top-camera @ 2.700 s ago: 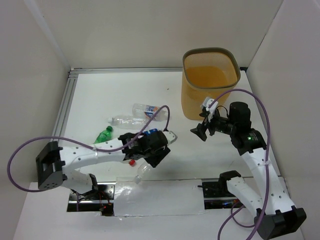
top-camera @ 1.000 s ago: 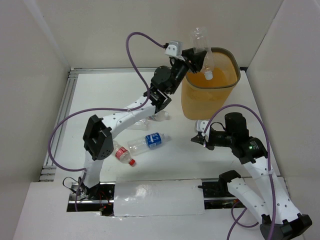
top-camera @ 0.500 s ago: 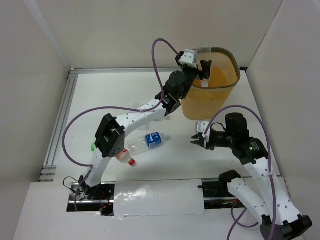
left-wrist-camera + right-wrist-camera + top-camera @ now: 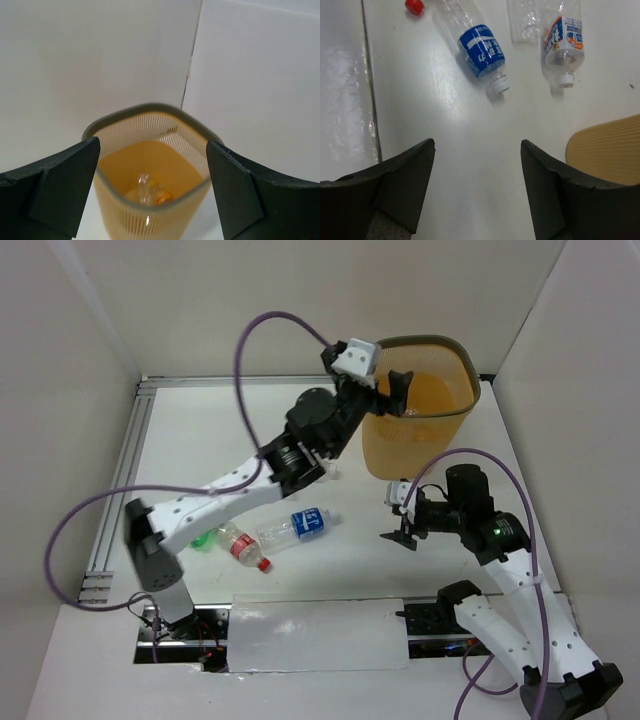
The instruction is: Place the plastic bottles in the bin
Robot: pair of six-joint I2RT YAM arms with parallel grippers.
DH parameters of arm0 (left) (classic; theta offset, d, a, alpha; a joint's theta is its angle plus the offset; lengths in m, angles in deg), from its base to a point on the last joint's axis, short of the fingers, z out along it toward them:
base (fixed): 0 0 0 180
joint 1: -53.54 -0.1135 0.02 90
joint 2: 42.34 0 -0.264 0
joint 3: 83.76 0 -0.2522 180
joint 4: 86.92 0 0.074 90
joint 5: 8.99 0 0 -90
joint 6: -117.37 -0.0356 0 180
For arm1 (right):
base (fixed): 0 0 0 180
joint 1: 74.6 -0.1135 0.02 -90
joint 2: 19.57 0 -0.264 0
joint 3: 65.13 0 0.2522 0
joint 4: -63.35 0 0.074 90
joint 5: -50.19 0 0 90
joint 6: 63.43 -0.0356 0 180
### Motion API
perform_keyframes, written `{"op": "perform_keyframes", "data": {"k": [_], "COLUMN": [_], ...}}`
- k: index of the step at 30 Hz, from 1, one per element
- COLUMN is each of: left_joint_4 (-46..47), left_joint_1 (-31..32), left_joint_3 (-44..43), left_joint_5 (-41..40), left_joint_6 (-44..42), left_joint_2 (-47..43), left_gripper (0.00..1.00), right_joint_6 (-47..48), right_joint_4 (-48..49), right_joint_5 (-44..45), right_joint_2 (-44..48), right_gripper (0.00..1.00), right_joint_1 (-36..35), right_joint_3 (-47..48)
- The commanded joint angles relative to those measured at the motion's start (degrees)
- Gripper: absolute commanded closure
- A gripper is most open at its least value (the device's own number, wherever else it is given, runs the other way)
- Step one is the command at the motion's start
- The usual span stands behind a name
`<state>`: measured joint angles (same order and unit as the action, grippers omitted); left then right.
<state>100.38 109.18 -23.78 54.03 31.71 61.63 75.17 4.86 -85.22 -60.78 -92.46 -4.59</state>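
The yellow-orange bin (image 4: 405, 450) stands at the back right of the table. My left gripper (image 4: 392, 390) hangs open over its left rim, holding nothing. Looking down from the left wrist, the left gripper (image 4: 152, 145) frames the bin (image 4: 150, 111), and a clear bottle (image 4: 146, 189) lies on its bottom. My right gripper (image 4: 402, 517) is open and empty, low over the table in front of the bin. Ahead of the right gripper (image 4: 477, 142) lie a blue-labelled bottle (image 4: 479, 50), an orange-and-blue labelled bottle (image 4: 563, 42) and a clear bottle (image 4: 524, 21). A red-capped bottle (image 4: 243, 548) and a green bottle (image 4: 203, 540) lie further left.
A metal rail (image 4: 125, 470) runs along the table's left side. White walls close in the back and both sides. A shiny foil strip (image 4: 315, 635) covers the near edge between the arm bases. Purple cables loop above both arms.
My left gripper has opened over the bin and the bottle it held now lies inside. The left arm has risen and reached out over the bin. My right gripper has closed and is opening again.
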Motion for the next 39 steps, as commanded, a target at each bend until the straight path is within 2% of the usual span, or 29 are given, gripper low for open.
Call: {"op": "perform_keyframes", "data": {"k": [1,3,6,8,10,13,16,18,20,25,29,31,33,35,39], "left_joint_4": [-3.65,-6.70,-14.52,-21.80,-25.26,-32.29,-37.13,-39.07,-41.97,-47.32,-61.89,-65.95,-74.44,-77.91,-82.49], "left_joint_1": [3.33,5.01,6.50,6.50,6.50,6.50,6.50,6.50,6.50,6.50,6.50,6.50,6.50,6.50,6.50], "left_joint_3": [10.65,20.15,26.70,33.29,40.90,47.61,54.99,56.77,58.35,58.36,52.40,50.63,47.12,45.36,44.12], "left_joint_5": [-3.33,-4.22,-6.94,-6.42,-6.42,-7.03,-8.78,-10.45,-11.77,-11.07,-13.97,-13.97,-14.68,-13.98,-12.49], "left_joint_6": [-3.11,-2.15,4.87,10.24,15.23,19.64,24.30,25.71,30.52,35.99,48.35,51.72,61.02,67.34,70.63], "left_joint_2": [-15.66,-22.02,-33.71,-39.68,-49.00,-59.53,-66.06,-67.83,-68.98,-67.67,-65.39,-65.38,-64.76,-64.76,-65.82], "left_gripper": [0.00,0.00,0.00,0.00,0.00,0.00,0.00,0.00,0.00,0.00,0.00,0.00,0.00,0.00,0.00], "right_joint_6": [5.17,7.99,9.58,11.16,12.56,13.89,16.17,16.70,16.70,15.31,13.36,12.84,14.58,16.34,20.55], "right_joint_4": [-0.70,0.07,0.78,0.78,2.18,5.26,8.33,9.04,10.62,11.59,10.81,8.36,6.86,5.01,3.69], "right_joint_5": [4.25,6.72,9.36,8.76,7.97,7.97,11.21,14.62,15.87,17.01,19.04,19.04,17.65,17.63,16.85], "right_joint_2": [-1.15,-3.60,-7.82,-10.63,-11.26,-12.05,-14.42,-17.48,-20.12,-24.87,-30.06,-32.78,-34.80,-36.13,-39.90], "right_gripper": [0.22,0.20,0.16,0.15,0.12,0.05,0.04,0.02,0.02,0.01,0.01,0.01,0.01,0.01,0.01], "right_joint_1": [-0.50,-0.50,-1.03,-2.08,-2.78,-4.80,-8.92,-10.43,-11.48,-14.47,-16.58,-16.59,-16.59,-18.16,-20.71], "right_joint_3": [-1.16,-1.69,-1.70,-0.56,0.15,0.68,0.68,1.29,2.78,6.91,15.40,18.77,22.28,23.96,26.96]}}
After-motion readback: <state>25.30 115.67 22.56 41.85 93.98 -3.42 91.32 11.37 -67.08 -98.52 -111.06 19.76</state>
